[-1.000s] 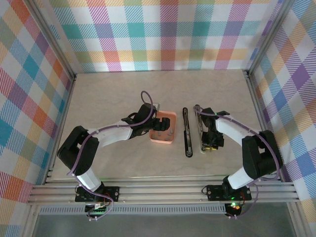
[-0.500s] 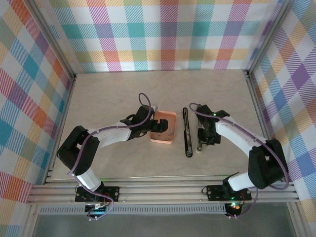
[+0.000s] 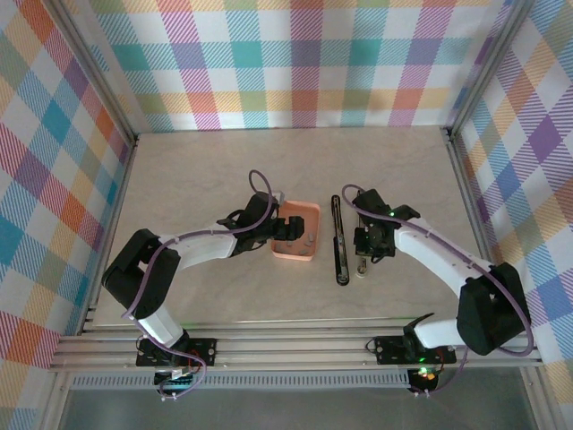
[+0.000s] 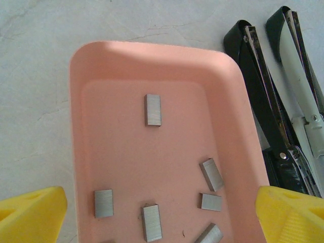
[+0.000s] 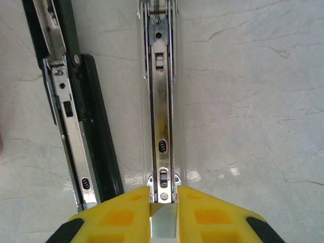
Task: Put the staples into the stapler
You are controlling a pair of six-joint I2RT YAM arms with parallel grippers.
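Right gripper (image 5: 163, 202) shifting toward tabletop (image 3: 224, 296) centre, holding a staple block above the stapler (image 5: 161, 101), likely to load it; left gripper (image 4: 162, 205) hanging spread above staples (image 4: 153, 109) in tray (image 4: 101, 66).

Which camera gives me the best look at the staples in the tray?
Left wrist: it looks straight down into the tray, with separate grey staples lying flat. Top external shows them at best as faint specks there. Right wrist faces the stapler instead.
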